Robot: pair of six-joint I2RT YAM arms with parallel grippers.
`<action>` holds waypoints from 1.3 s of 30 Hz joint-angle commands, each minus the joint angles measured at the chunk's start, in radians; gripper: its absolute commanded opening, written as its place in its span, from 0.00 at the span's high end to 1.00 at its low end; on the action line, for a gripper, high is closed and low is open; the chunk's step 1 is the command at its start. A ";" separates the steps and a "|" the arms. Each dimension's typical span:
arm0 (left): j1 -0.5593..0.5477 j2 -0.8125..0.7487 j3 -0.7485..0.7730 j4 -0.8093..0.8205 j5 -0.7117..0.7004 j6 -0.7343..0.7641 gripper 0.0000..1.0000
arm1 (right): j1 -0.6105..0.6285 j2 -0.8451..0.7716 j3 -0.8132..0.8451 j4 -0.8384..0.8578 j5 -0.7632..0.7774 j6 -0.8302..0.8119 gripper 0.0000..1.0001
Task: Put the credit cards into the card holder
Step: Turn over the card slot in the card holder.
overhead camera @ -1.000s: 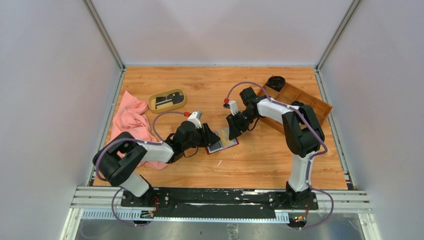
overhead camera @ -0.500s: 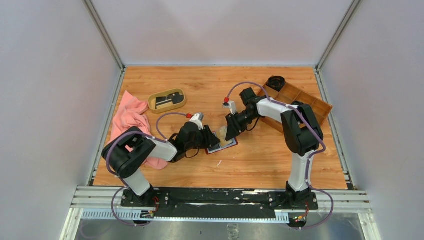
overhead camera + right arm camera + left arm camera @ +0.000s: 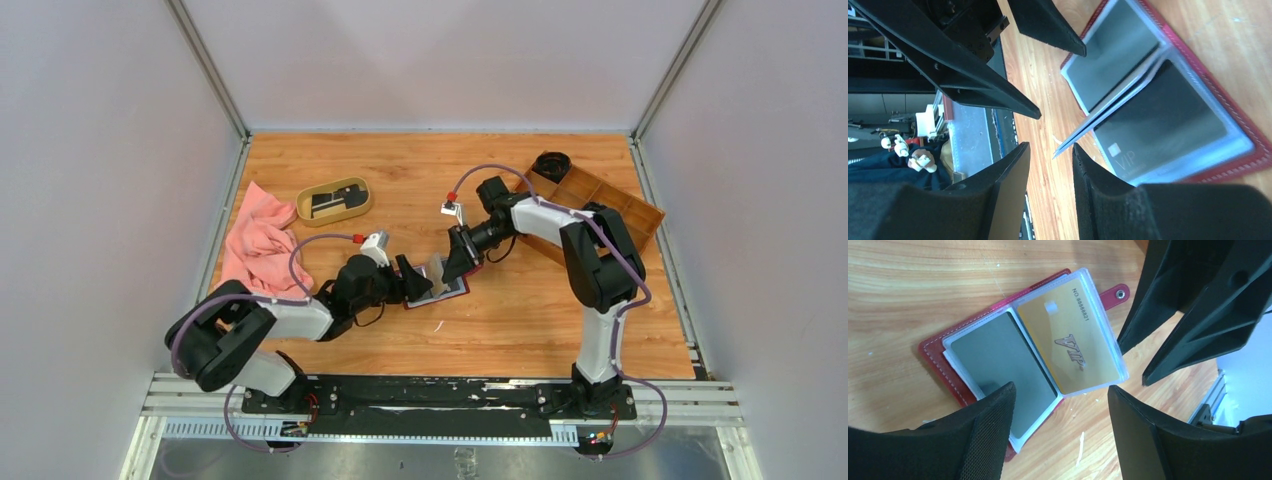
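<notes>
Card holder [image 3: 938, 355] open near table [image 3: 560, 320] centre (gold card [image 3: 1068, 340], grey card [image 3: 993, 355] sleeved); left hand [image 3: 1060, 389] wide apart, right hand [image 3: 1050, 146] narrowly apart, both empty.

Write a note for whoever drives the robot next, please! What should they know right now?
Left fingers: open, empty, over the card holder.
Right fingers: open, straddling the edge of a clear sleeve, not clamping it.
The card holder lies open on the table; a gold card sits in one sleeve.
Left to do: dark cards in the oval dish need pocketing.
</notes>
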 commanded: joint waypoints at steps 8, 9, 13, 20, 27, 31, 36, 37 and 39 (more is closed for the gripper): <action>0.017 -0.181 -0.095 0.005 -0.107 -0.020 0.27 | 0.151 0.020 0.021 0.051 0.003 0.057 0.59; 0.019 -0.204 -0.108 0.003 -0.121 -0.015 0.27 | 0.152 0.015 0.021 0.051 0.005 0.055 0.59; 0.021 -0.298 -0.143 -0.046 -0.177 0.016 0.28 | 0.143 -0.021 0.017 0.049 0.035 0.026 0.59; 0.021 -0.371 -0.147 -0.063 -0.138 0.053 0.29 | 0.104 -0.120 0.017 -0.016 0.273 -0.104 0.59; 0.022 -0.282 -0.075 -0.062 -0.024 0.059 0.28 | 0.066 -0.101 0.004 -0.006 0.428 -0.080 0.57; 0.021 -0.177 -0.018 -0.055 0.048 0.061 0.30 | 0.056 -0.064 0.010 -0.001 0.459 -0.050 0.55; 0.021 -0.055 0.018 -0.039 0.051 0.070 0.33 | 0.039 -0.038 0.008 0.011 0.488 -0.009 0.52; 0.021 -0.036 0.021 -0.039 0.045 0.073 0.34 | 0.038 -0.031 0.010 0.012 0.486 -0.004 0.52; 0.021 -0.003 0.025 -0.039 0.037 0.080 0.36 | 0.036 -0.023 0.010 0.013 0.480 0.002 0.52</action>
